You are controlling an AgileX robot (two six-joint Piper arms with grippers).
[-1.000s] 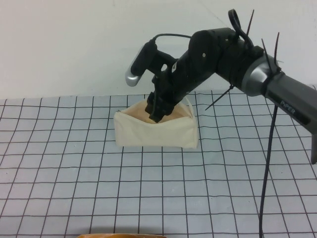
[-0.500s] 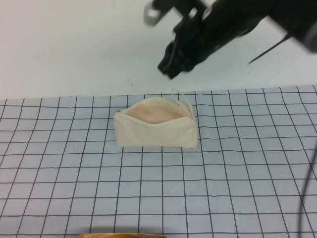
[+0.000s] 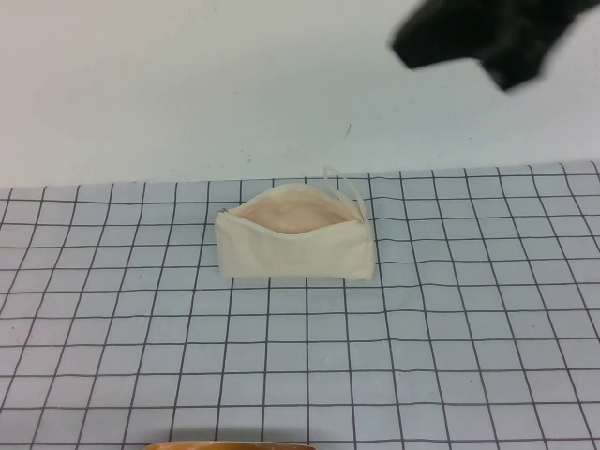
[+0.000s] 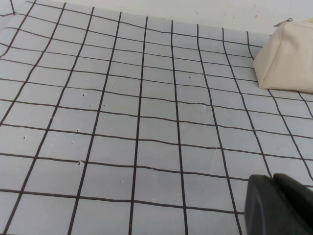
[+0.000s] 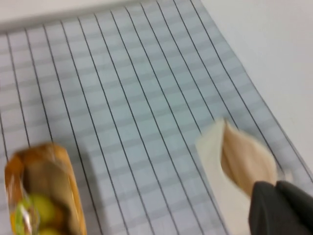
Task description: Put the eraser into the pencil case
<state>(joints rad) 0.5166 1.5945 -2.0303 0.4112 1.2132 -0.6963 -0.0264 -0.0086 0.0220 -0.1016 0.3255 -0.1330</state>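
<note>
Below right hand (image 3: 487, 42), pencil case (image 3: 295, 246).

I see a cream-white pencil case (image 3: 295, 251), pinkish-beige lining; pale blue-grey mat (image 3: 450, 337) with dark grid lines; orange-brown open container with yellow-green things in it; black right gripper (image 3: 483, 37); black left gripper (image 4: 279, 205).

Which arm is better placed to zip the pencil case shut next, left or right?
Probably the right. The right gripper hangs above and behind the open pencil case, on its pull loop side. The left gripper sits low over the mat, off beyond the case's closed end.
</note>
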